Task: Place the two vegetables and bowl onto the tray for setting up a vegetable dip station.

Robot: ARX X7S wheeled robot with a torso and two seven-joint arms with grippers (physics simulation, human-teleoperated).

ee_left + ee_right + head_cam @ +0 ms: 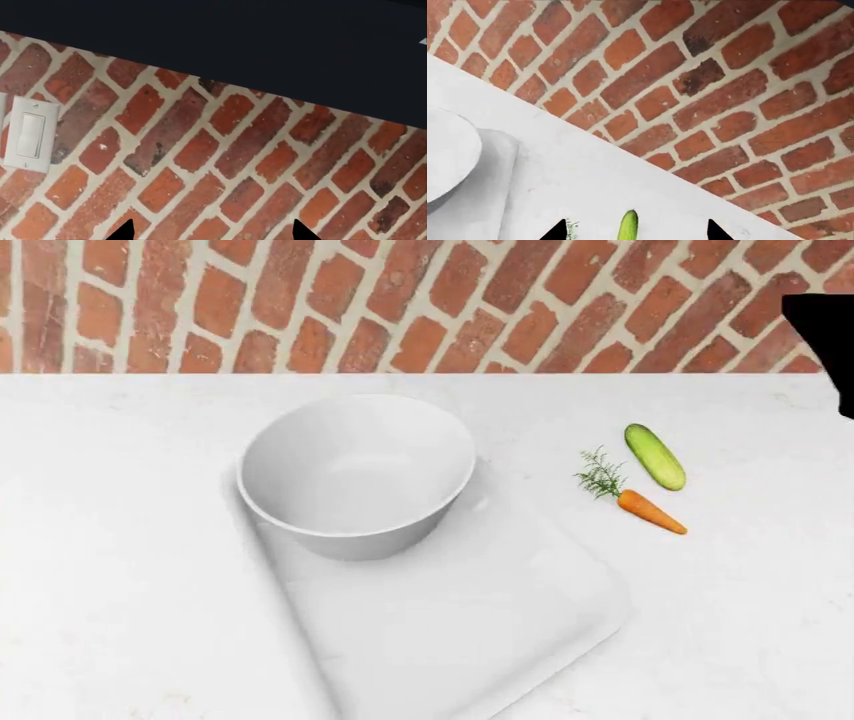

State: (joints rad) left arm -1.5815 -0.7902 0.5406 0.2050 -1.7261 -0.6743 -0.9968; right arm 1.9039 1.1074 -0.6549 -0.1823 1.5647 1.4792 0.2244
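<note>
The left wrist view shows rough red brick, a white switch plate [27,134] and the spread left gripper [208,231]; the head view shows a glossy round bowl [355,475] on the flat rounded tray's [467,640] back corner, with the smooth cucumber [655,456] and leafy carrot [649,510] on the matte counter [107,590] toward its right edge; in the right wrist view the parted right gripper [635,230] frames the cucumber.

Kitchen: white counter [747,620], brick wall [400,300], light switch [28,134].

Bowl [356,475] on tray [454,640]; cucumber [655,456] and carrot [650,511] right of it.
</note>
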